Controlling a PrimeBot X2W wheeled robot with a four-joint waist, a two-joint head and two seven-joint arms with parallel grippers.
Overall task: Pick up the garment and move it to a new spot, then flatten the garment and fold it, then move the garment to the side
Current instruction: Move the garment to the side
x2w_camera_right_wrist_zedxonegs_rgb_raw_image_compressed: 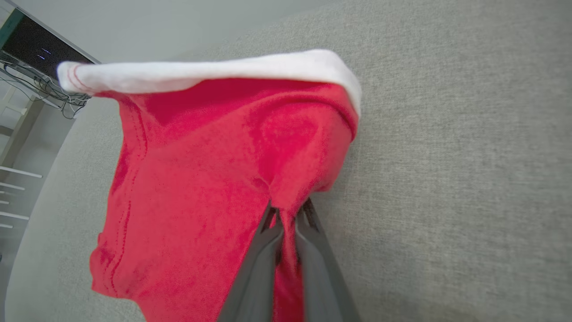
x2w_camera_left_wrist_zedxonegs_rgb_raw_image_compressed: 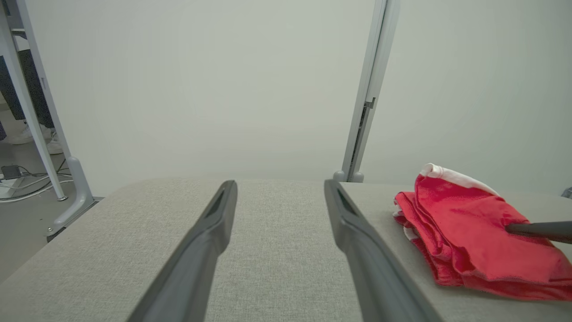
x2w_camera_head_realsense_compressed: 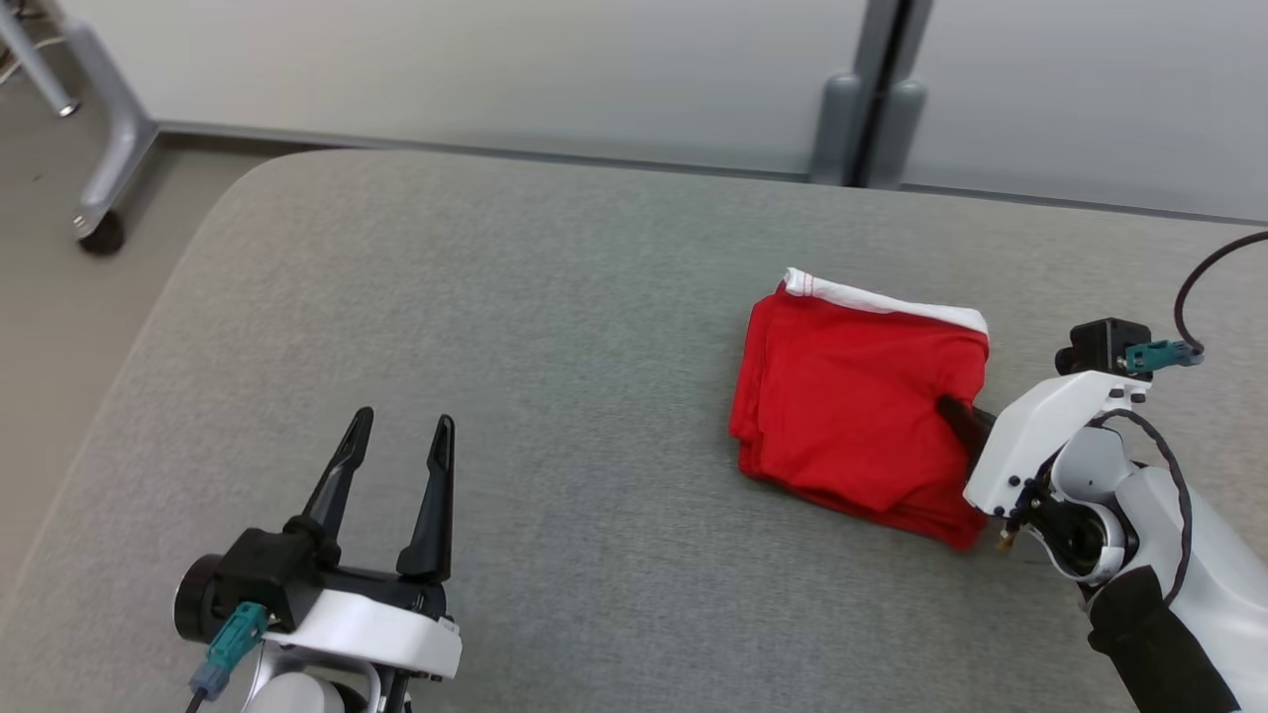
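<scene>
The garment [x2w_camera_head_realsense_compressed: 857, 396] is a red cloth with a white band along its far edge, folded into a thick square on the right half of the grey table [x2w_camera_head_realsense_compressed: 515, 327]. My right gripper [x2w_camera_head_realsense_compressed: 953, 416] comes in from the right and is shut on a pinch of the red cloth near the garment's right edge. In the right wrist view the two dark fingers [x2w_camera_right_wrist_zedxonegs_rgb_raw_image_compressed: 313, 250] press together with a fold of the garment [x2w_camera_right_wrist_zedxonegs_rgb_raw_image_compressed: 201, 179] between them. My left gripper [x2w_camera_head_realsense_compressed: 399, 441] stands open at the lower left, well away from the garment [x2w_camera_left_wrist_zedxonegs_rgb_raw_image_compressed: 469, 232], with nothing between its fingers [x2w_camera_left_wrist_zedxonegs_rgb_raw_image_compressed: 214, 223].
The grey padded table fills most of the head view, its rounded left edge near a wheeled metal frame leg [x2w_camera_head_realsense_compressed: 104, 233] on the floor. A pale wall with a grey vertical post [x2w_camera_head_realsense_compressed: 872, 99] runs behind the table's far edge.
</scene>
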